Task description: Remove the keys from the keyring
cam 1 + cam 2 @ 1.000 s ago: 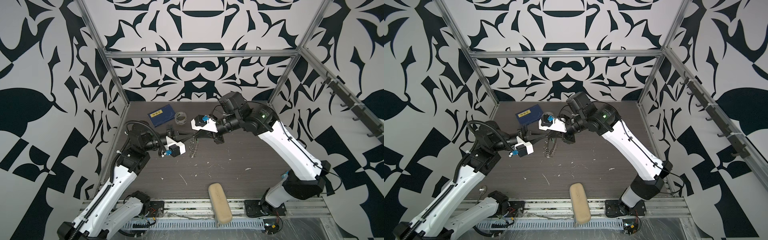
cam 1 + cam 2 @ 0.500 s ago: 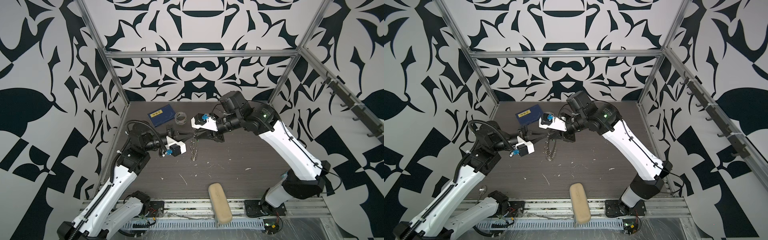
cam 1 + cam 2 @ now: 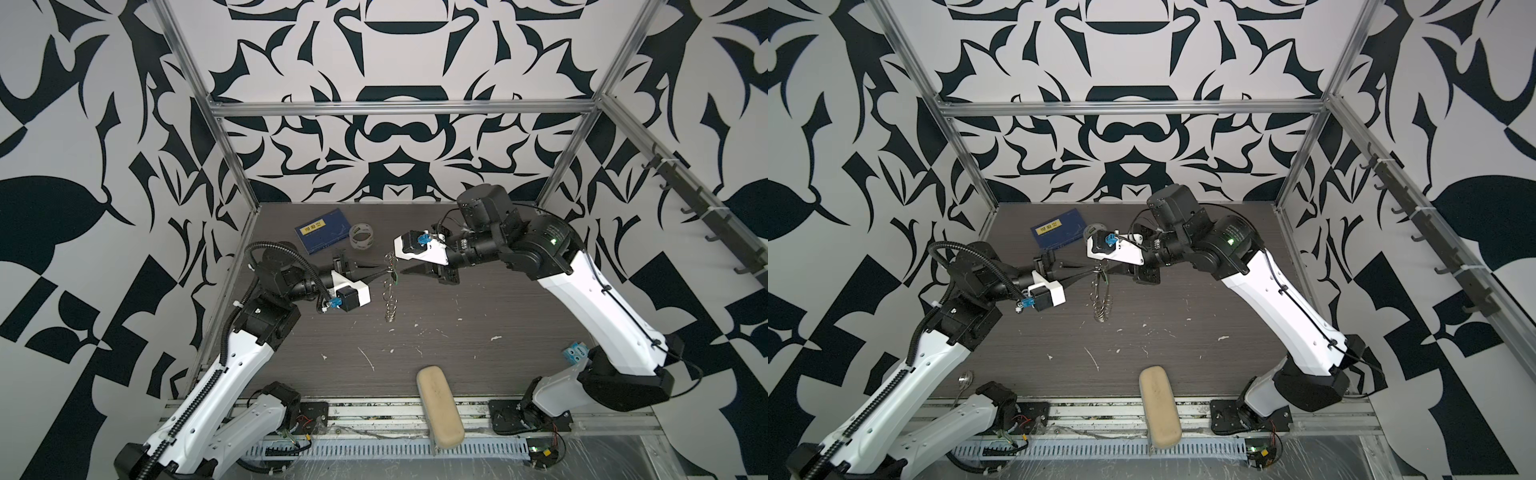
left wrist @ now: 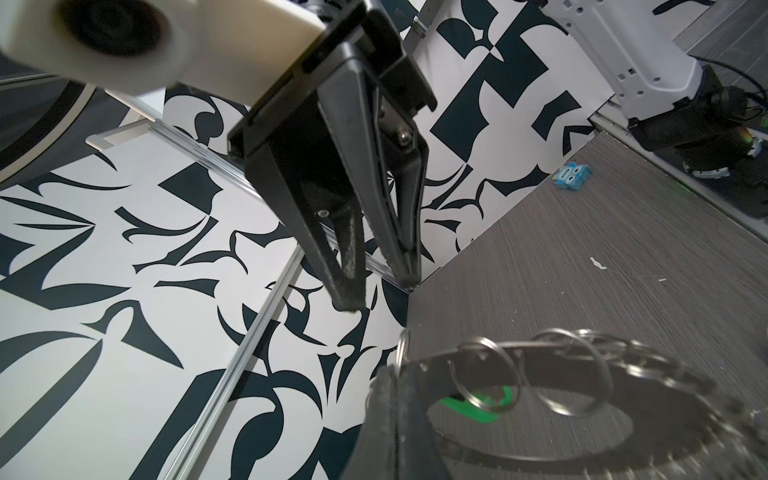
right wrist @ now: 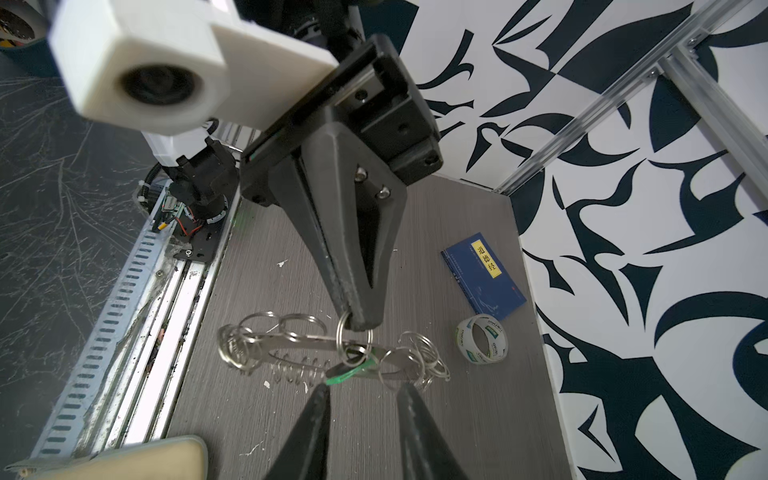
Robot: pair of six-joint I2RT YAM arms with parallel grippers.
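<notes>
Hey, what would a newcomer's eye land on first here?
The flat grey metal keyring disc, fringed with silver wire loops, hangs over the dark table's middle from the shut left gripper. Its small green key sits just ahead of the open right gripper; bold black-and-white patterned walls surround everything.

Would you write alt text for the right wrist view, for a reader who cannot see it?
The left gripper, shut, holds the keyring by a wire loop over the table. The right gripper is open beside the green key; a book and tape roll lie beyond.
</notes>
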